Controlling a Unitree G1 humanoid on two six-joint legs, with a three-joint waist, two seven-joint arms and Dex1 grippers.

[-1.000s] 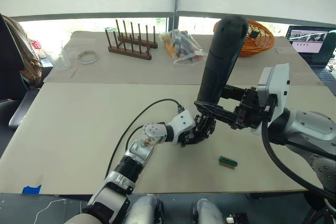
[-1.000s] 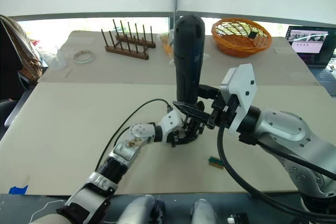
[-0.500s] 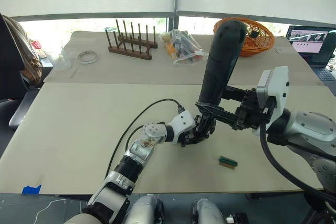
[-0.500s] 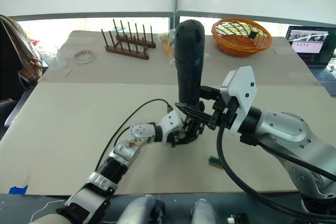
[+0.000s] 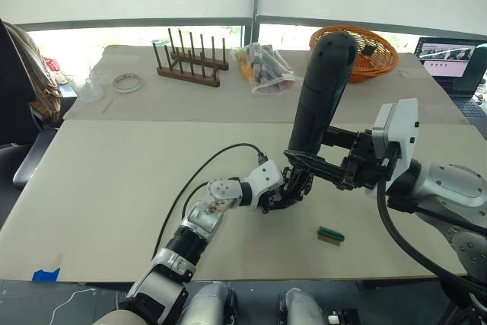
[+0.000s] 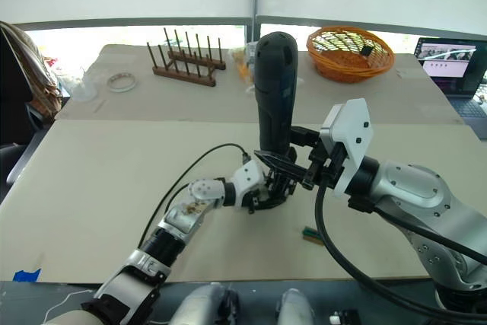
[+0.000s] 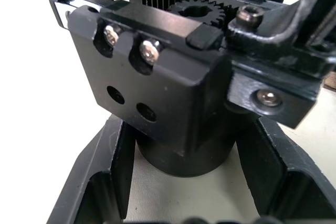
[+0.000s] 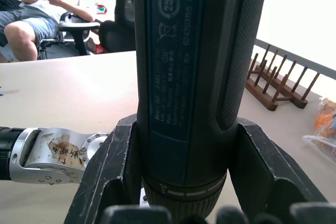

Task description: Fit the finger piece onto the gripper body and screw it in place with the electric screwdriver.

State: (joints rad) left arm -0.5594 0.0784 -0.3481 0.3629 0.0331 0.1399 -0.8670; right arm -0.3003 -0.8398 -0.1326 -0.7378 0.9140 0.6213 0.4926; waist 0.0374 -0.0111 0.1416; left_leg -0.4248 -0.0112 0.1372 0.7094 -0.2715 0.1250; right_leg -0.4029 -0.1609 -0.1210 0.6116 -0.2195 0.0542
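- Near the front of the table (image 5: 114, 188), a small green block (image 5: 330, 234) lies alone, to the right of the work and apart from both arms.
- At mid-table, the left gripper (image 5: 293, 188) has its fingers closed on the gripper body (image 7: 173, 98), a chunky black block resting on the table surface. The left wrist view shows its face with two screws (image 7: 149, 50) seated and two empty holes (image 7: 128, 103) below them.
- The finger piece cannot be told apart from the other black parts in these views.
- Directly above it, the right gripper (image 6: 285, 169) has its fingers clamped round the electric screwdriver (image 5: 319, 93) low on its barrel.
- The screwdriver's long axis stands nearly upright, its top tilted slightly right, nose pointing down at the gripper body.
- Doing this step well likely means keeping the left hold rigid, lining the driver's axis squarely with a screw, and pressing straight down so the bit does not slip out.
- Far beyond, a wooden rack (image 5: 189, 62) and an orange basket (image 5: 373, 47) sit at the back.
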